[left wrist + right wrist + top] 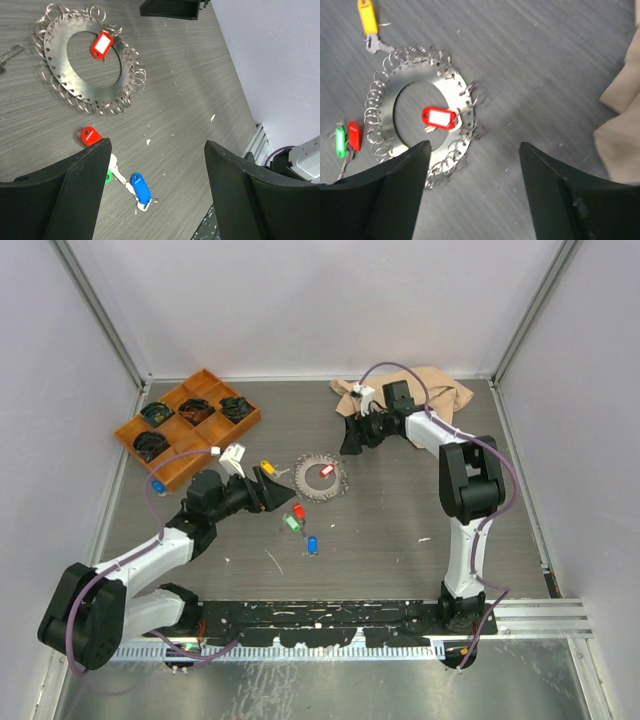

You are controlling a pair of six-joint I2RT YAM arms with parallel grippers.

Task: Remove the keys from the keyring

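The silvery keyring [322, 490] [52, 55] [430, 80] lies flat mid-table, its rim hung with small wire loops. A red key with a white label [327, 470] [101, 44] [439, 117] lies in its hollow centre, hooked to a wire loop. Loose on the table are a yellow key [267, 466] [366, 10], a red key [299, 511] [90, 135], a green key [291, 523] [340, 141] and a blue key [312, 543] [140, 188]. My left gripper [283, 492] [157, 145] hovers open just left of the ring. My right gripper [350, 440] [472, 145] hangs open behind the ring's right side. Neither holds anything.
An orange tray [128, 430] of dark coiled bundles sits at the back left. Another blue tag [157, 485] lies near its front corner. A crumpled tan cloth [440, 390] [620, 125] lies at the back right, behind the right arm. Walls close in three sides.
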